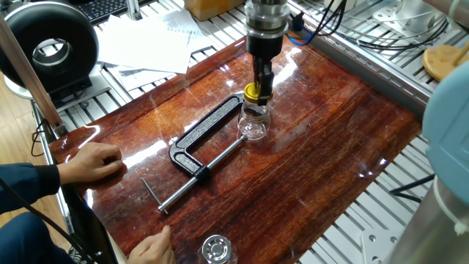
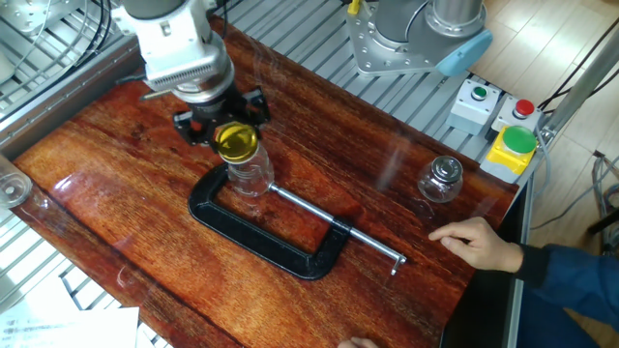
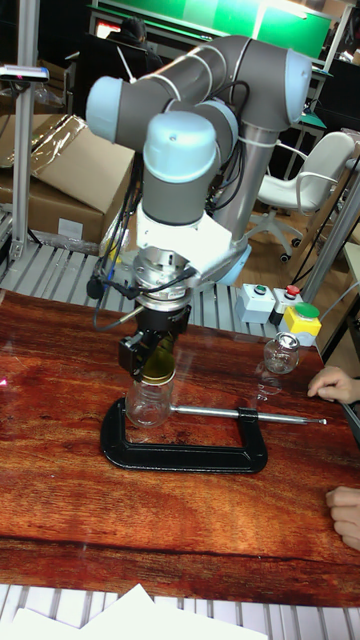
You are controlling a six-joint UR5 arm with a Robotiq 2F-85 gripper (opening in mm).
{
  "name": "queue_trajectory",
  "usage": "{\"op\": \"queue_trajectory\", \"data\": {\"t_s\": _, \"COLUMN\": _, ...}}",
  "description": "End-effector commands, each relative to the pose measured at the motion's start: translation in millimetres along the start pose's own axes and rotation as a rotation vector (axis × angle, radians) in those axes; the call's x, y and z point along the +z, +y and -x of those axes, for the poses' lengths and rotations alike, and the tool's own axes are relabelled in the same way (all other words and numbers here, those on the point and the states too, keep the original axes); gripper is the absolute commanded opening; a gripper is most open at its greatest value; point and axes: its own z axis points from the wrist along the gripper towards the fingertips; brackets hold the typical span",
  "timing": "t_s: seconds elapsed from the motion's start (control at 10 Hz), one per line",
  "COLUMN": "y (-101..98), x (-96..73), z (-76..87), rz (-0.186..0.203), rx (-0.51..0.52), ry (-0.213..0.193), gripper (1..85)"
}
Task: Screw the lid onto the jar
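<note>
Yellow lid, clamped between the gripper jaws, hangs directly over the jar mouth; whether it touches the threads is unclear.

Robotics lab: emergency-stop box, aluminium-profile bench, cardboard boxes.

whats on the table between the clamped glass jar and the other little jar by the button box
Only the black C-clamp's steel screw rod crosses that stretch, running from the clamped clear glass jar toward the small silver-topped jar. Otherwise it is bare wood, in the other fixed view.
</note>
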Motion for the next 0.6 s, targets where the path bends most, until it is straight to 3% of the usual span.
{"op": "queue_trajectory", "data": {"t_s": 0.0, "y": -10.1, "x": 2.0, "z": 3.3, "rz": -0.066, "rx": 0.102, "ry": 0.0, "gripper": 1.0}}
{"op": "queue_trajectory", "data": {"t_s": 0.2, "y": -16.5, "x": 1.4, "z": 11.2, "rz": -0.089, "rx": 0.103, "ry": -0.032, "gripper": 1.0}}
{"op": "queue_trajectory", "data": {"t_s": 0.4, "y": -28.3, "x": 0.2, "z": 2.8, "rz": -0.137, "rx": 0.058, "ry": 0.001, "gripper": 1.0}}
{"op": "queue_trajectory", "data": {"t_s": 0.5, "y": -29.4, "x": 0.0, "z": 2.7, "rz": -0.141, "rx": 0.043, "ry": 0.003, "gripper": 1.0}}
